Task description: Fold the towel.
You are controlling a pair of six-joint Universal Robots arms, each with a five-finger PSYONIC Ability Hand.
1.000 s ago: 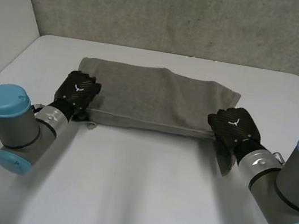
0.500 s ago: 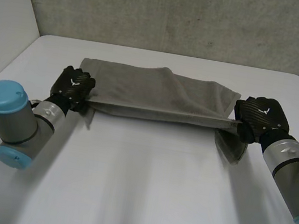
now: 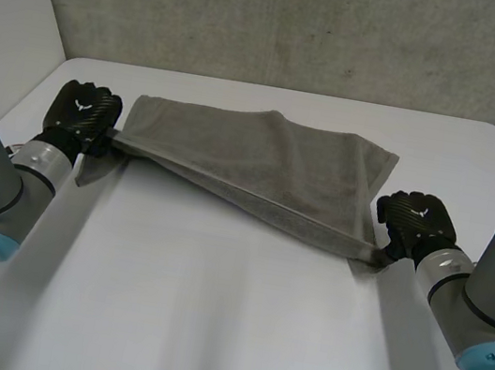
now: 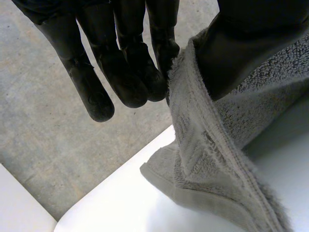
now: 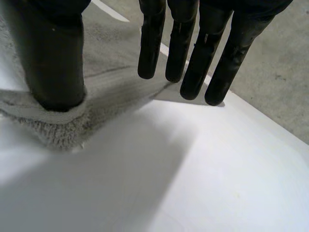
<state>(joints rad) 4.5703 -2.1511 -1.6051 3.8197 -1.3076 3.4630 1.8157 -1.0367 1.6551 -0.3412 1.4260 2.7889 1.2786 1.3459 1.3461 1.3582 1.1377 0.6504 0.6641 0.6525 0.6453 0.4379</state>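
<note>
A grey towel (image 3: 262,154) lies across the far half of the white table (image 3: 224,324), with its near edge pulled up into a slanting line. My left hand (image 3: 84,112) holds the near left corner above the table. In the left wrist view the towel (image 4: 212,159) hangs pinched between the thumb (image 4: 241,43) and the fingers (image 4: 145,72). My right hand (image 3: 417,221) sits low at the near right corner. In the right wrist view its fingers (image 5: 193,53) are straight and spread off the cloth, while the thumb (image 5: 55,63) rests on the towel's corner (image 5: 58,125) on the table.
A rough grey wall (image 3: 303,23) rises behind the table's far edge. The table's left edge runs close beside my left hand, and its right edge lies beyond my right arm (image 3: 485,301). Bare white tabletop stretches in front of the towel.
My left hand closed on the left corner and carried it up and to the left. My right hand came back down to the table and opened its fingers. The towel's near edge now slants.
</note>
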